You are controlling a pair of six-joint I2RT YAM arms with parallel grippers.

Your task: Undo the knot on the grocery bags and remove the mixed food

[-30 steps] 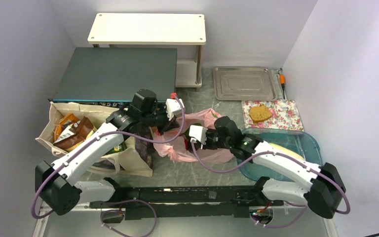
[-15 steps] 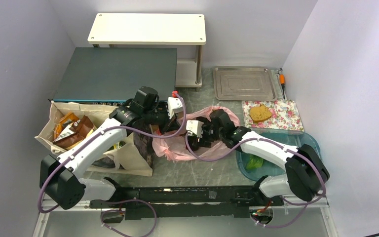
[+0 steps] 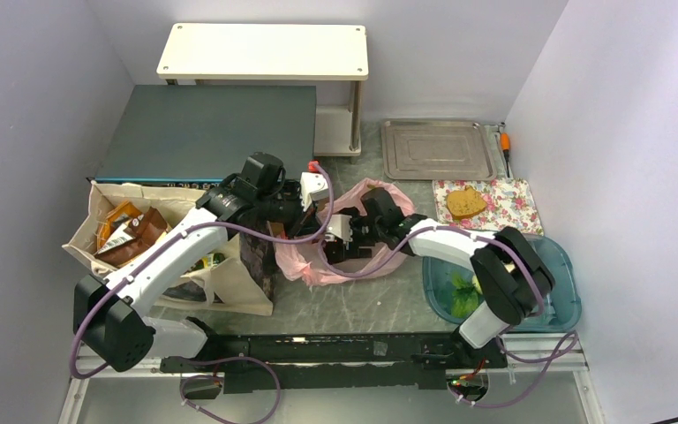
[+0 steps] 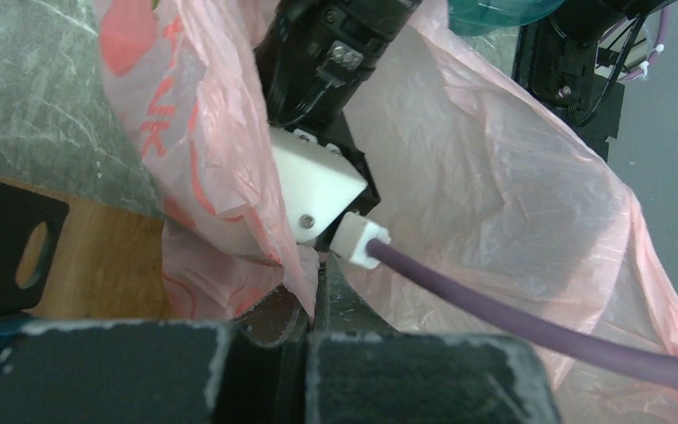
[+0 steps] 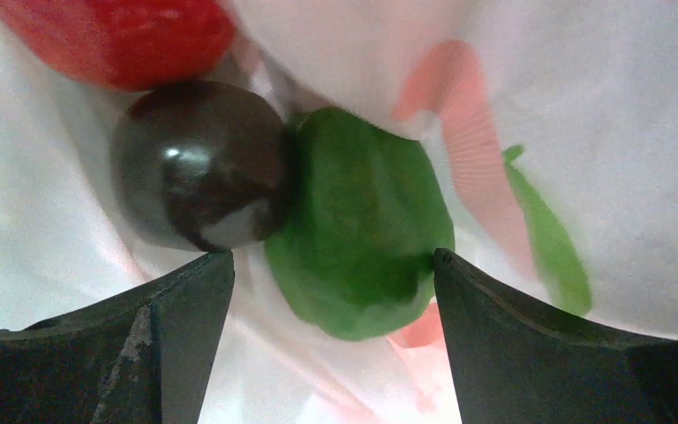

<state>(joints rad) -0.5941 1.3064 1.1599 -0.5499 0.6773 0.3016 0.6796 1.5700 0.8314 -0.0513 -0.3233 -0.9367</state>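
Observation:
The thin pink plastic bag [image 3: 380, 258] lies open at the table's middle; no knot shows. My left gripper [image 4: 322, 287] is shut on the bag's left edge and holds it up. My right gripper [image 5: 331, 265] is open inside the bag, with its fingertips either side of a green pepper [image 5: 362, 221]. A dark round item [image 5: 199, 168] and a red fruit [image 5: 124, 35] lie just beyond. The beige tote [image 3: 229, 287] stands at the left with chip bags [image 3: 128, 234] in it. Leafy greens [image 3: 461, 291] lie in the blue tray [image 3: 552, 283].
A bread slice [image 3: 465, 201] lies on a floral napkin at the right. A metal tray [image 3: 441, 148] sits behind it. A dark box [image 3: 203, 132] and a cream shelf [image 3: 265, 51] stand at the back. The right arm's purple cable [image 4: 530, 331] crosses the bag mouth.
My right gripper has moved down deeper into the pink bag. The greens in the tray are now uncovered. My left gripper kept its hold on the bag.

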